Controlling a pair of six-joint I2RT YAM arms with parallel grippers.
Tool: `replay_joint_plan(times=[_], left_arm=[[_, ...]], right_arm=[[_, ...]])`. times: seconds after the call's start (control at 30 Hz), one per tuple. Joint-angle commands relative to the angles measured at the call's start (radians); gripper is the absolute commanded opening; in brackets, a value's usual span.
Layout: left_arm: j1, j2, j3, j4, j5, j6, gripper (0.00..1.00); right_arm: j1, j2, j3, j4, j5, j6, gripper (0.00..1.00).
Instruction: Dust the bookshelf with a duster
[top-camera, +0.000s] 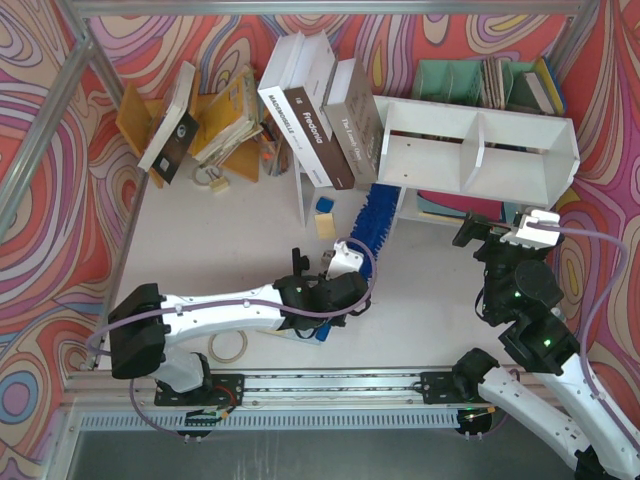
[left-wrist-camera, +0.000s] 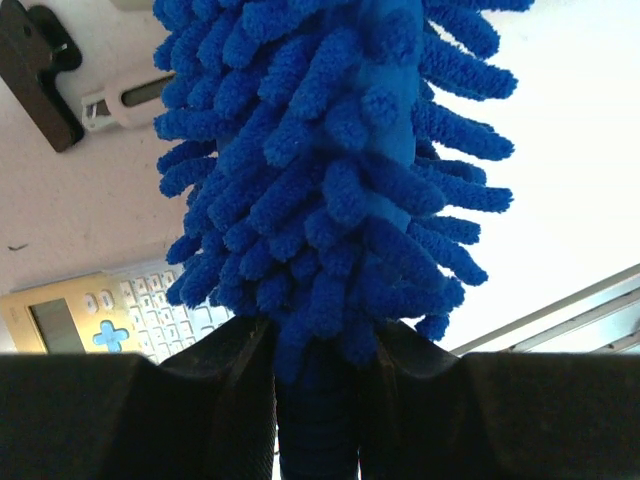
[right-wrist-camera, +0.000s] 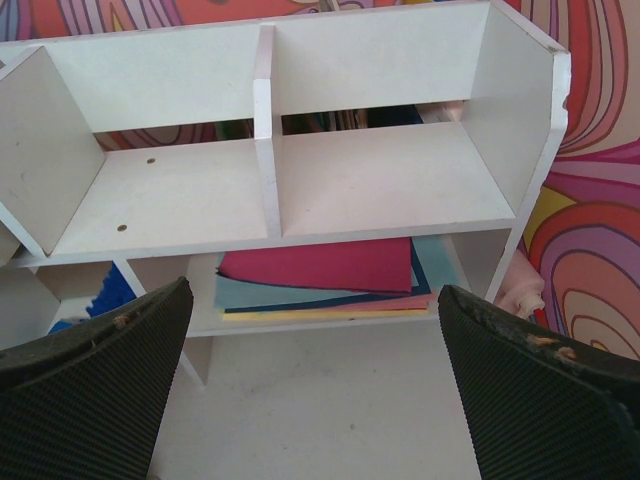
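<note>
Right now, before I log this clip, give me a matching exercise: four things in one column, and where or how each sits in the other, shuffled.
Things
1. duster
2. right gripper
3. coloured folders
4. tape roll

Place or state
A. stacked flat on the lower level of the bookshelf
B. clamped at the base of its fluffy head by the left gripper
C. jaws wide open, empty, facing the shelf front
D. lying flat on the table near its front edge

Pairs: 1-B, 2-C, 3-A, 4-D
</note>
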Motion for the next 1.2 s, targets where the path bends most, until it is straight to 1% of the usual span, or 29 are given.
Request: replay_joint_plan(times=[0.0,0.23,0.4,0.5,0.7,0.87,1.0,1.17], left_arm=[[0.003,0.009,-0.034,0.004,0.045,0.002,0.0],[0.024,0.032,-0.033,-0.015,0.058,-0.02,0.0],[0.024,0.007,-0.023,-0.028,0.043,-0.006,0.0],[0.023,-0.066,-0.026,-0.02,0.01,0.01,0.0],[0.023,-0.26,-0.078,0.083,-0.052,0.05,0.0],[0.023,-0.351,-0.138,0.164,-0.081,0.064,0.0],[0.023,-0.306,-0.131,0.141,-0.065,0.057,0.0],[0.024,-0.188,-0.127,0.134,0.003,0.037,0.0]], right_arm=[[0.0,-0.017,-0.005,0.034,0.013,-0.012,0.99],[0.0,-0.022,-0.005,0.034,0.014,-0.011,0.99],[0.001,-0.026,-0.008,0.034,0.014,-0.012,0.99],[0.0,-0.027,-0.008,0.036,0.014,-0.013,0.99],[0.001,-0.027,-0.009,0.037,0.014,-0.014,0.99],[0.0,-0.026,-0.009,0.038,0.014,-0.013,0.99],[0.0,-0.023,-0.009,0.038,0.013,-0.014,0.99],[0.0,-0.021,-0.009,0.039,0.013,-0.014,0.99]])
